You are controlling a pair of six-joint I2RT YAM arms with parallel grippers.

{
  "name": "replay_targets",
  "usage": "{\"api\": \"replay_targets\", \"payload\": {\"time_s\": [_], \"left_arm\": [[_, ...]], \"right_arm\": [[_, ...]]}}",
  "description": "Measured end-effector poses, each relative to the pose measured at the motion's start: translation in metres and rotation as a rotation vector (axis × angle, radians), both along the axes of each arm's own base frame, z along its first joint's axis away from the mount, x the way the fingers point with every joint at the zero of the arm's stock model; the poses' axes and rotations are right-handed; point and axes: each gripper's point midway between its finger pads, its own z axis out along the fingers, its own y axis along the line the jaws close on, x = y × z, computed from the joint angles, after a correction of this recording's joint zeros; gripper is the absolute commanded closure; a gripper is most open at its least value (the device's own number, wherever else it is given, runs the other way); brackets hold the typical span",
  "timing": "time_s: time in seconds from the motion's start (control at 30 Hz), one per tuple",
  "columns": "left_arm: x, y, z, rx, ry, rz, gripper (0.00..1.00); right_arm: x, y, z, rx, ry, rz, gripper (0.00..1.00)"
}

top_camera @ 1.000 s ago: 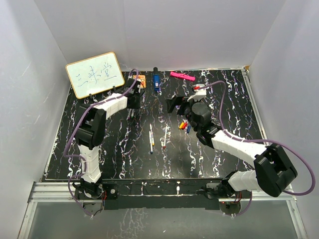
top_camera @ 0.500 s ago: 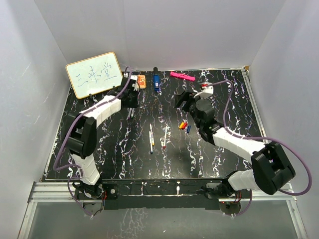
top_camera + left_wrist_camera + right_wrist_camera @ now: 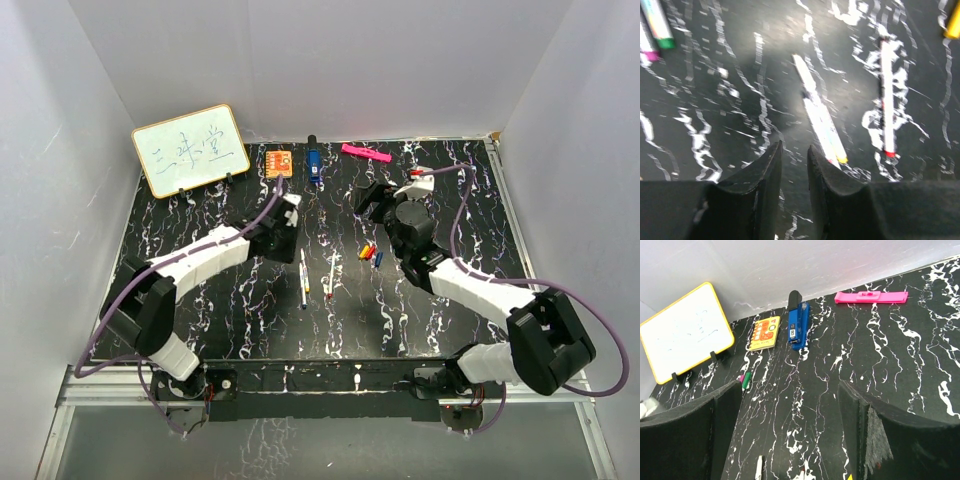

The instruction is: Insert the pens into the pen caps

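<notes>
Top external view: the pen caps (image 3: pixel 370 254) lie in a small cluster on the black marbled table (image 3: pixel 450 330); the red-tipped pen (image 3: pixel 331 275) lies just left of that cluster, and the orange-tipped pen (image 3: pixel 303 278) lies beside it, one step further left; the green-ended pen (image 3: pixel 657 22) and purple-ended pen (image 3: pixel 645 44) lie together well left of the cluster, past the left gripper (image 3: pixel 793 150).

The left gripper hangs low near the orange-tipped pen, its fingers nearly pressed together with only a slit between and nothing in it; the right gripper (image 3: pixel 790 385) hovers behind the cluster, spread wide and empty.

The pens look light, stiff and smooth; a round barrel will likely roll or slip if nudged, so a pinch across mid-barrel seems best, leaving the tip end free; the caps are tiny and likely to skitter, so each wants a hold on its side wall with the mouth exposed.
</notes>
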Motion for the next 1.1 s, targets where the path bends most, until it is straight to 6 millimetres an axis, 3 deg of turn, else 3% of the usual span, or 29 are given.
{"api": "replay_targets", "payload": {"time_s": [0.17, 0.4, 0.57, 0.73, 1.1], "left_arm": [[-0.033, -0.029, 0.004, -0.022, 0.04, -0.061, 0.59], [-0.058, -0.046, -0.001, -0.03, 0.09, -0.073, 0.59], [-0.071, -0.045, -0.023, 0.045, 0.141, -0.062, 0.59], [-0.085, -0.042, -0.044, 0.118, 0.189, -0.059, 0.59], [-0.086, -0.041, -0.049, 0.146, 0.183, -0.037, 0.59]], "right_arm": [[-0.003, -0.008, 0.002, 0.002, 0.01, -0.03, 0.23], [-0.007, -0.013, -0.005, 0.002, 0.04, -0.05, 0.22], [-0.013, -0.016, -0.014, -0.011, 0.064, -0.052, 0.21], [-0.017, -0.02, -0.011, 0.001, 0.056, -0.06, 0.21], [-0.018, -0.021, -0.005, 0.027, 0.046, -0.065, 0.2]]}}
